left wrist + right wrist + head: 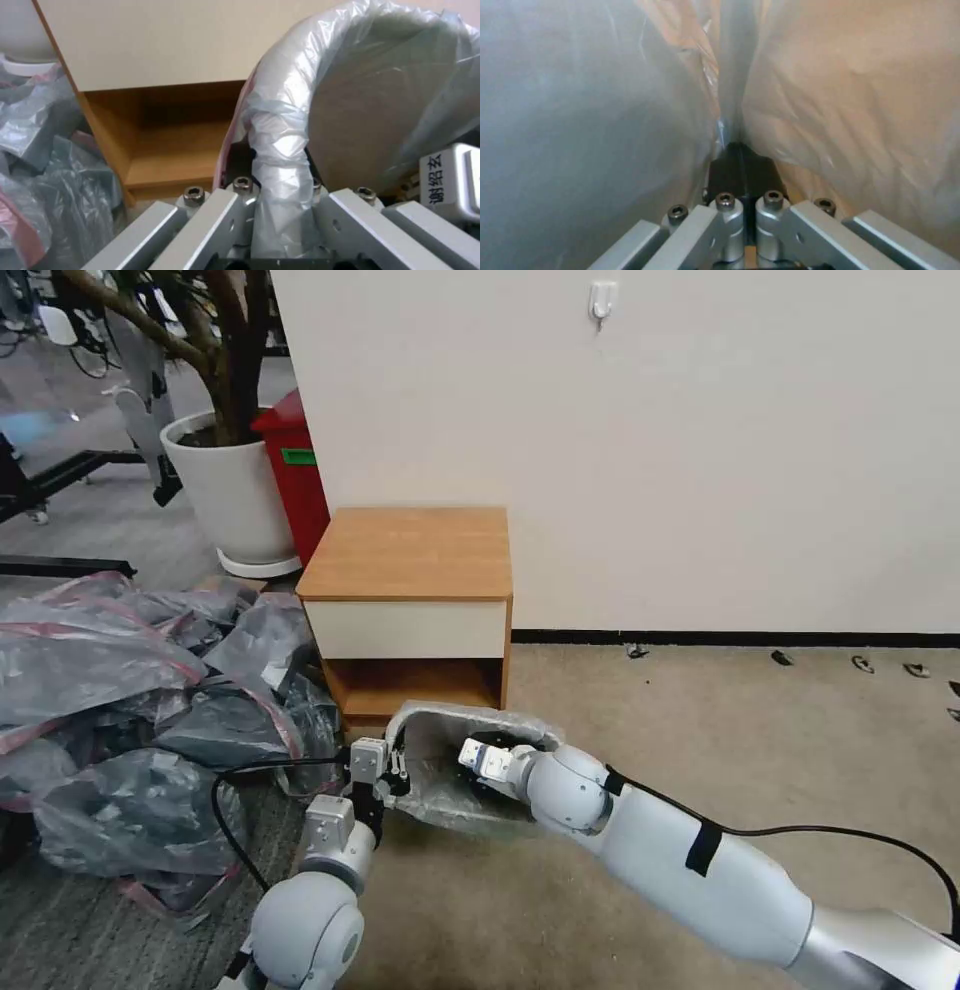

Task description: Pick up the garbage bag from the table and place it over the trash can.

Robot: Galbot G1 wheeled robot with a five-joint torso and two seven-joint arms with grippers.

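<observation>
From the head view, I judge that I am in the last step: the garbage bag is already spread over the trash can, which stands on the carpet just in front of the table. My left gripper is at the left rim of the can, and my right gripper reaches down inside the lined opening.

In the left wrist view, the left gripper has its jaws closed on a rolled fold of the bag at the rim. The plastic is thin, grey and crinkly, with a pink band at the edge.

In the right wrist view, the right gripper is narrow, its black tips together, with plastic pressing on both sides; I cannot tell if it pinches any film.

I think the next move needs a gentle release, so the rim does not slip off.
</observation>
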